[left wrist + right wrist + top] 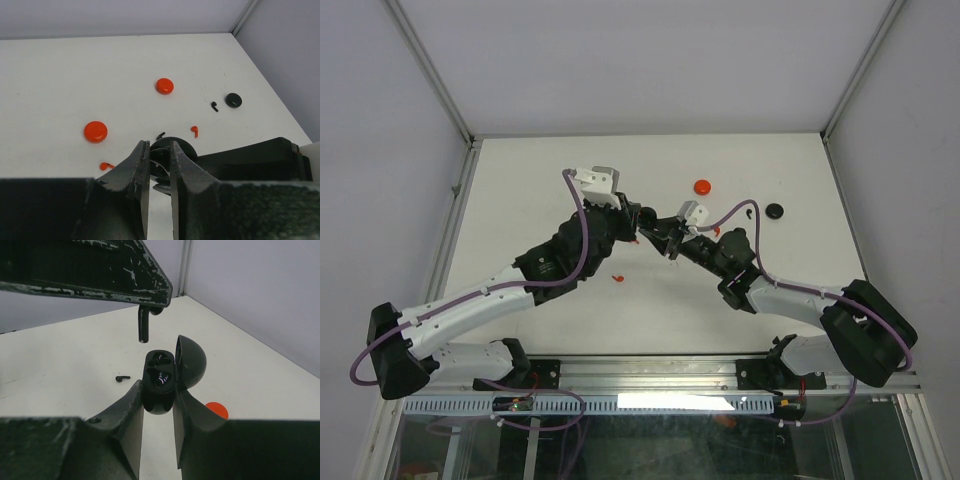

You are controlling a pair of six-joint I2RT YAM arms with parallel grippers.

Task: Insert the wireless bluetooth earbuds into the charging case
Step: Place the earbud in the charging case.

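Here, one black earbud (144, 324) hangs stem-down from the tip of the left tool (159, 145), whose fingers (142, 167) stand nearly together, pinching the earbud's head; its stem ends just above the rim of the charging case (159, 376), a little to one side of the opening and not touching it; the case is black, its lid (192, 362) swung up and back, and its two glossy wells face the earbud, though whether anything sits in them I cannot tell; the right tool (159, 390) is clamped on the case's lower body, one finger on each side; in the top view the two tools meet tip to tip near the middle of the white surface (540, 180); a loose black earbud (122, 378) lies on the surface just beside the case; a red earbud (194, 131) lies near the case's other side, and another red earbud (105, 165) lies close by the left tool's finger; a second loose black earbud (214, 106) lies farther out, just beside a black disc (233, 100); a near red disc (95, 131) and a far red disc (164, 86) rest on the surface, well apart from each other.
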